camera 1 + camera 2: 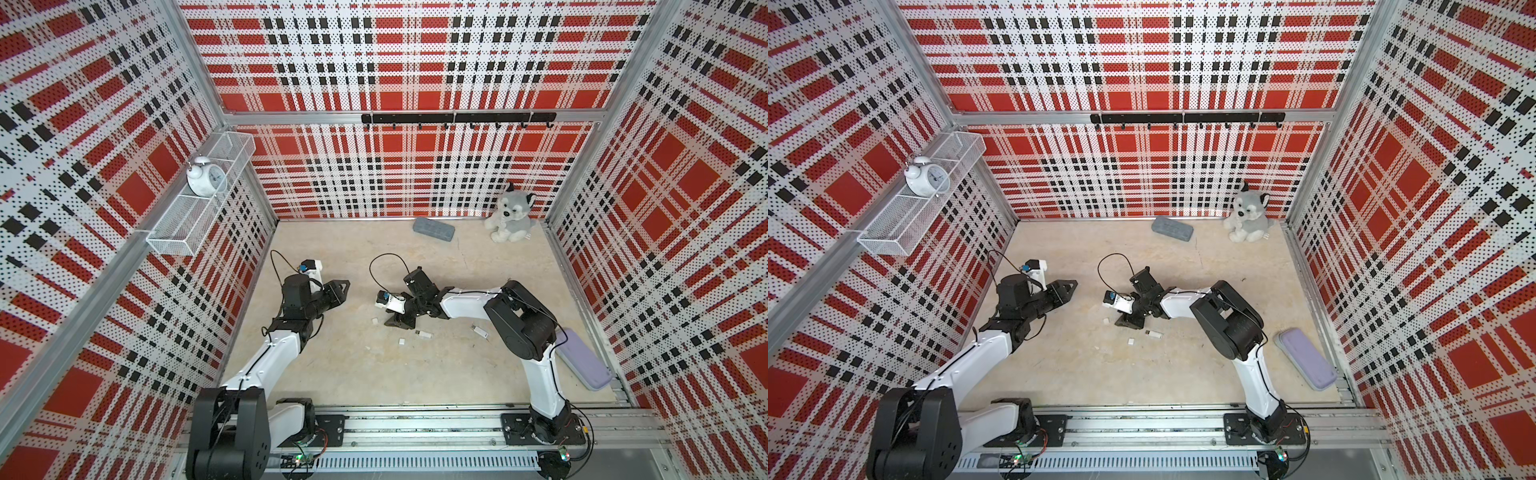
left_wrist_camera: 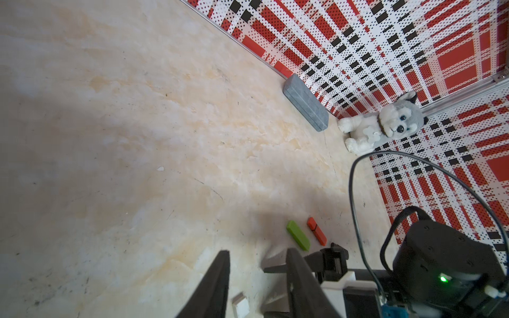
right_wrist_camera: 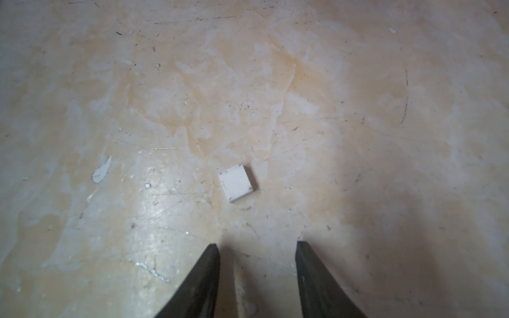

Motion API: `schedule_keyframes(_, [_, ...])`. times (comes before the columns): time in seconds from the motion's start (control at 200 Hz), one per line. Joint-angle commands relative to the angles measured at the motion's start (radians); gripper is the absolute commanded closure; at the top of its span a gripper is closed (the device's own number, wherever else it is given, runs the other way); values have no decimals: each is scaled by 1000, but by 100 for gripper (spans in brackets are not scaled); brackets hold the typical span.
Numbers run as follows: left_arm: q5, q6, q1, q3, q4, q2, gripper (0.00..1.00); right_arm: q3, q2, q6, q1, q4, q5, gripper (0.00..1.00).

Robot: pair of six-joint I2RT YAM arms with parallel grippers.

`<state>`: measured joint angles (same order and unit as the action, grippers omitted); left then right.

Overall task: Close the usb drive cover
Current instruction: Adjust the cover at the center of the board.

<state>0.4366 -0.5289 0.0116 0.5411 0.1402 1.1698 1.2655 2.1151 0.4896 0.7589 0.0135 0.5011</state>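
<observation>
So there's a white usb drive [image 1: 423, 333] lying flat on the table [image 1: 353, 374] with its metal plug bare. A loose white cap [image 1: 402, 341] sits just beside the plug end and a second cap [image 1: 374, 321] a bit further off, both flat on their own. Another white drive [image 1: 480, 331] lies well apart from the first, plug uncovered too, and in the left wrist view a green drive [image 2: 298, 239] and an orange drive [image 2: 316, 234] lie side by side, nearly parallel, both looking closed.
</observation>
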Motion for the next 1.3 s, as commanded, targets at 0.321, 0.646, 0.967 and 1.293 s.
schedule_keyframes(0.321, [2,21,-13,-7,1,-9,62,84,94,-4,6,43,-40,54])
schedule_keyframes(0.646, [9,17,-13,-7,10,-5,62,114,119,-22,52,56,-61,55])
schedule_keyframes(0.967, [7,16,-14,-10,9,-7,62,113,114,-26,86,48,-66,54])
schedule_keyframes(1.293, [1,23,-15,-11,1,-14,62,39,51,-34,80,42,-82,53])
